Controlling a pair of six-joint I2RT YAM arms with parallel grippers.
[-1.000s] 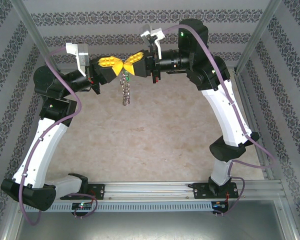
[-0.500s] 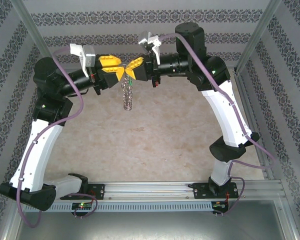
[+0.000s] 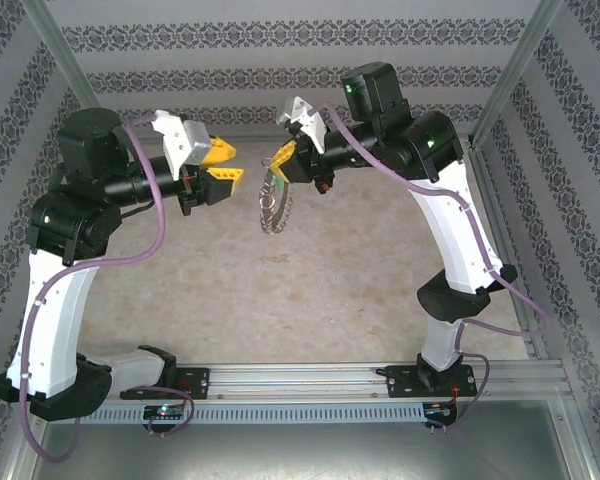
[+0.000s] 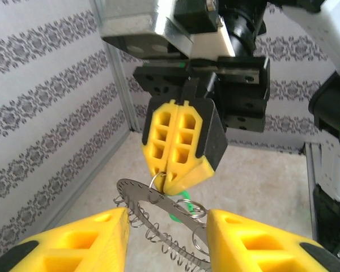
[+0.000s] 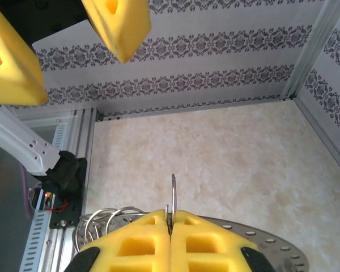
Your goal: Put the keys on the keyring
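- The table (image 3: 310,300) is lying bare of any key, so nothing seems to be waiting there for pickup.
- The keyring (image 3: 272,205) is hanging in the air over the table's far middle, at about 12 o'clock from the bases, with its fringe dangling down.
- The left gripper (image 3: 230,162) is hovering at 9 o'clock of the keyring, just beside it. Its jaws are standing apart and holding nothing.
- The right gripper (image 3: 280,158) is sitting at 12 o'clock of the keyring. Its pads (image 4: 178,141) are clenching a small wire loop (image 5: 173,195) that is carrying the keyring.
- The key (image 4: 178,207) is showing green at 6 o'clock of those pads, tucked against the keyring's plate beside a second loop (image 4: 194,211).
- Judging from this, the threading is looking done or nearly so: the key is hanging with the keyring and no jaw is holding it. Whether it is truly hooked through, I cannot tell.
- What seems to be remaining is checking the key's seat and setting the keyring down.
- Counting: one keyring, one green key, at least three wire loops that I am making out, and two grippers. The silvery fringe pieces are too many and too small to count.
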